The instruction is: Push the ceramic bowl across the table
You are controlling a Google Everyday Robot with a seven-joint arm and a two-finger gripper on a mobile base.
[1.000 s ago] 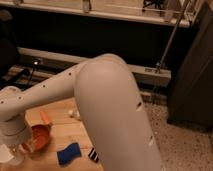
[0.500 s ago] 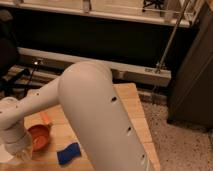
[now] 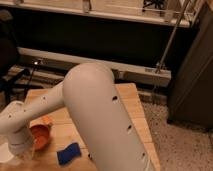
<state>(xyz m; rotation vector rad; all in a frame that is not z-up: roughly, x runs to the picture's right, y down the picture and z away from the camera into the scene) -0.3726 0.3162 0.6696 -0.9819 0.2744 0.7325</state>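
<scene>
Tool: we see the tool at the lower left edge of the view, at the end of the white arm and low over the table. Whether it is spread or pressed together we cannot tell.
Arm: the arm fills the middle of the view. One thick white link runs from the bottom centre up to a rounded elbow, and a slimmer link slopes down to the left toward the tool.
Ceramic bowl: the ceramic bowl is glossy orange-brown and sits upright on the left part of the table, near the front edge of our view. It is just to the right of the tool, whose white housing covers the bowl's left rim. We cannot tell whether the two touch.
Table: the table is made of pale wooden planks with visible seams. Its far right corner shows bare beyond the arm.
Orange piece: a small orange piece lies just behind the bowl, close to its far rim.
Blue cloth: a blue cloth lies flat on the table to the right of the bowl, apart from it and partly tucked beside the thick link.
White cup: a pale white cup shows at the left edge, just left of the tool.
Floor: speckled floor lies to the right of the table.
Background: a dark wall with a light rail runs behind the table.
</scene>
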